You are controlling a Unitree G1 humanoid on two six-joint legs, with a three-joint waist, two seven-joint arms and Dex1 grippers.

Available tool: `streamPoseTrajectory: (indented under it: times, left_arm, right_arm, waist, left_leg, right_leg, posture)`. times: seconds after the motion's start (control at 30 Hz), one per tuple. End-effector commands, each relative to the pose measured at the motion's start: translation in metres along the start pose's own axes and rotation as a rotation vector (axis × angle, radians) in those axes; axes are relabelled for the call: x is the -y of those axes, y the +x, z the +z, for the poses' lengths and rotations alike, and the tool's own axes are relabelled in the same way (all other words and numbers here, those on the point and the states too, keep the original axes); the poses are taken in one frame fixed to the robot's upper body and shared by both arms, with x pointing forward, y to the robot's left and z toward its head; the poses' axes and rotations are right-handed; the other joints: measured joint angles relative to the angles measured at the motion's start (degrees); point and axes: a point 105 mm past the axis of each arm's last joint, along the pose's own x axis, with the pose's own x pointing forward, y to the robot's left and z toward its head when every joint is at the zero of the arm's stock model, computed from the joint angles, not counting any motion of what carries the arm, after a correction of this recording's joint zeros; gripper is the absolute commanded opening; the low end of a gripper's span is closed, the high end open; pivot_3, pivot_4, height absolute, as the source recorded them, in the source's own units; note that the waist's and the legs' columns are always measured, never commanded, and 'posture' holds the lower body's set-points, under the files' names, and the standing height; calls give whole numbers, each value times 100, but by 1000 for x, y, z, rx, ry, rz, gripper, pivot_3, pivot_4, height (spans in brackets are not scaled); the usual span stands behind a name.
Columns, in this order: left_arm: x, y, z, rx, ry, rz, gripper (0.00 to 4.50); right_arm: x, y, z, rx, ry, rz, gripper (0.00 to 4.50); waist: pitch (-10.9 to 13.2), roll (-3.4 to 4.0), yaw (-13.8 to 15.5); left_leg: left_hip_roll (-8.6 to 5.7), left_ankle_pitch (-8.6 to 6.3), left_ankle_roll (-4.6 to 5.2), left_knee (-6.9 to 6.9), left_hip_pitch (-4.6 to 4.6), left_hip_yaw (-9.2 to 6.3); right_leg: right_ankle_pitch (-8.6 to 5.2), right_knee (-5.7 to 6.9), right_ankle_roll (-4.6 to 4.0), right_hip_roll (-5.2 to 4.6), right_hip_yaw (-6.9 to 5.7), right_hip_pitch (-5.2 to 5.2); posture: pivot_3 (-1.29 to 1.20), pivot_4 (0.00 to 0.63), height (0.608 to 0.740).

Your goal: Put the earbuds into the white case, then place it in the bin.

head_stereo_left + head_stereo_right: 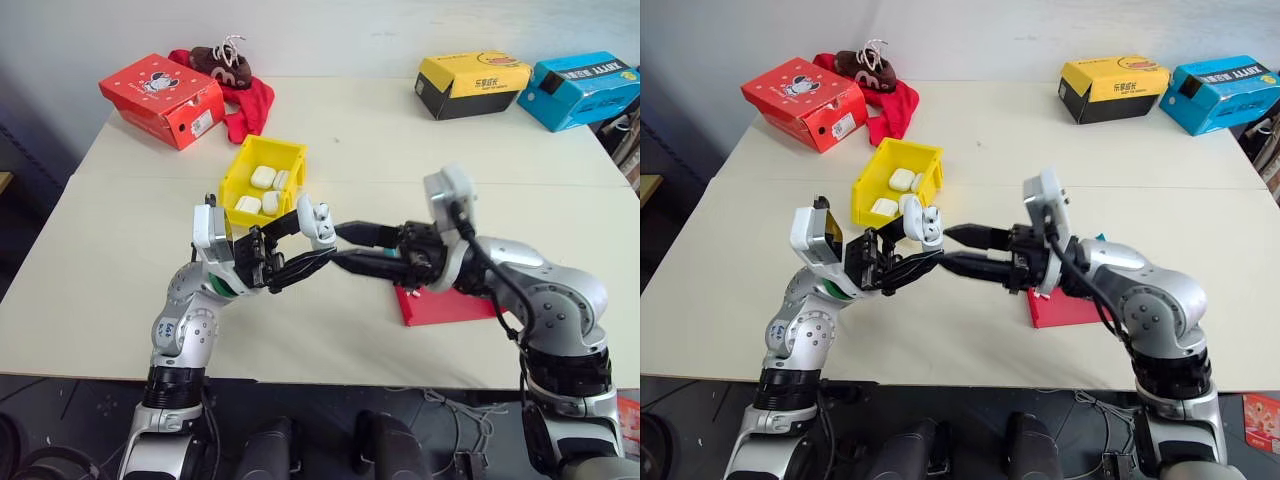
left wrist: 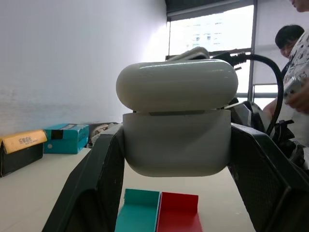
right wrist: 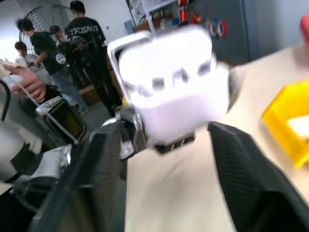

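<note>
Inside yellow bin (image 1: 262, 160): four white cases (image 1: 263, 177)

The left hand (image 1: 300, 245), clamped on the white case (image 1: 318, 224), faces the spread right hand (image 1: 345, 248) tip to tip, blocking each other. Just beyond both stands the yellow bin (image 1: 240, 170). Bare desk (image 1: 110, 270) lies open outside the left hand; a red tray (image 1: 440, 305) sits under the right.

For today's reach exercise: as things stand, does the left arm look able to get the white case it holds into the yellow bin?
Probably yes. The left gripper holds the white case just in front of the bin, whose top is open. Other cases lie inside, yet room shows. The right gripper hovers beside it, open.
</note>
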Motion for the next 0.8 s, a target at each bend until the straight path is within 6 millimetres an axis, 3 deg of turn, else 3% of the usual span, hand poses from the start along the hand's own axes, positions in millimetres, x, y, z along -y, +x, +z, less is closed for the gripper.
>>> streamPoseTrajectory:
  times: [0.03,0.07,0.23,0.3,0.37,0.43,0.57,0.73,0.8]
  left_arm:
    - [5,-1,7,-44,57,-17,2772]
    - [4,-5,4,-94,67,-9,2772]
    - [-2,-20,-6,-310,123,43,2772]
    - [-4,-23,-14,-438,169,28,2772]
    - [-7,-24,-21,-547,202,20,2772]
    - [-8,-26,-27,-618,216,8,2772]
    - [-2,-23,-44,-726,214,-58,2772]
    - [6,-19,-52,-749,192,-104,2772]
    - [4,-19,-53,-757,198,-86,2772]
  right_arm:
    - [-14,-17,10,-18,-28,14,4178]
    - [-17,-24,10,-39,-25,5,4487]
    - [-15,-56,5,-116,-30,-97,4487]
    - [-11,-67,1,-174,-116,-147,4315]
    - [-8,-70,-1,-238,-213,-163,3905]
    - [-6,-64,0,-241,-282,-153,3200]
    - [-10,-36,0,-255,-331,-73,1715]
    - [-6,-10,-6,-308,-402,-46,59]
    - [-3,-2,-7,-306,-404,-57,23]
  waist:
    - [0,-1,0]
    - [1,-1,4]
    - [2,-3,19]
    - [3,-4,26]
    - [3,-5,35]
    - [4,-7,35]
    - [5,-8,1]
    - [5,-8,5]
    - [5,-9,12]
  left_leg:
    - [0,0,0,0,0,0]
    - [0,0,0,0,0,0]
    - [0,-3,3,-5,-1,-2]
    - [0,-4,4,-6,-1,-2]
    - [0,-7,4,-8,0,1]
    - [0,-9,3,-8,0,4]
    - [8,-9,-7,-13,1,6]
    - [8,-6,-10,-13,-2,4]
    - [8,-5,-9,-11,-4,4]
  right_leg:
    - [0,-1,0,-2,0,0]
    - [0,-2,0,-9,0,0]
    - [0,-17,0,-21,-2,2]
    - [1,-24,1,-22,-2,2]
    - [1,-39,2,-22,-1,2]
    - [2,-41,3,-20,-1,1]
    - [2,-36,3,-19,3,-3]
    - [1,-20,3,-17,-1,-6]
    - [1,-21,3,-18,-1,-6]
  posture:
    - [0,150,740]
    - [0,150,740]
    - [0,150,740]
    - [0,150,740]
    - [0,150,740]
    - [0,150,740]
    - [0,150,740]
    - [0,150,740]
    - [0,150,740]
